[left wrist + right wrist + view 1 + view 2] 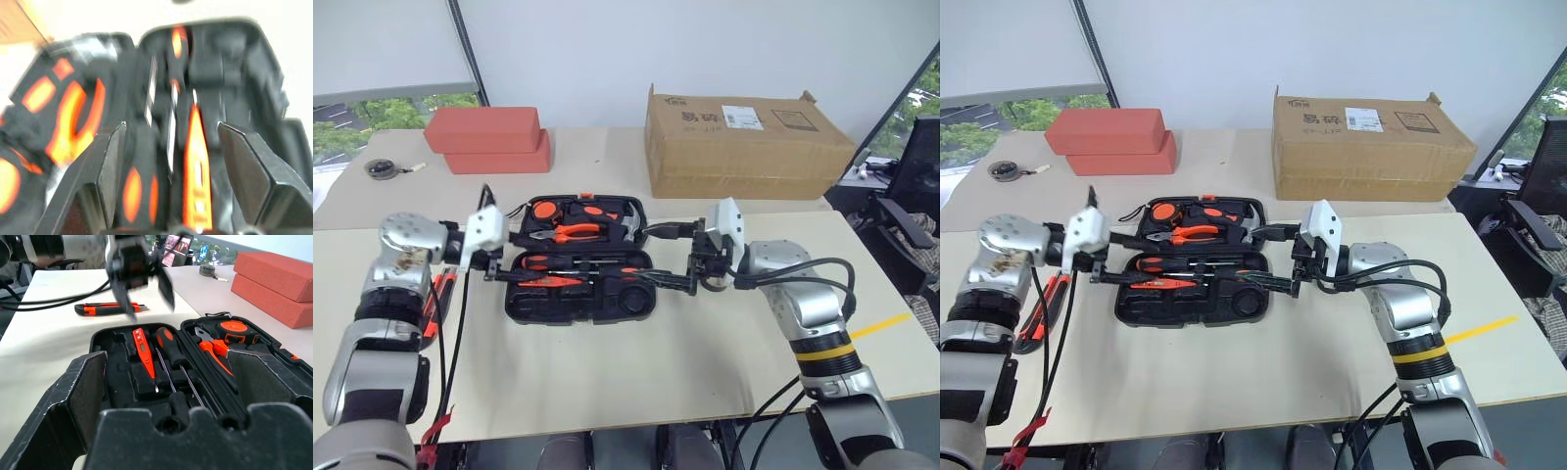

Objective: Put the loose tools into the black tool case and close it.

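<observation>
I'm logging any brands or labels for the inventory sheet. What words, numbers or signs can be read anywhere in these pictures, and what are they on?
Nothing can be read with certainty.
Brown cardboard box: dark printed characters near its top edge, too small to read.
Same box: white shipping label and a darker printed square, print too fine to read.
Red rectangular boxes: no markings visible.
Black plastic tool case and the tools in it: no legible brand or lettering.
</observation>
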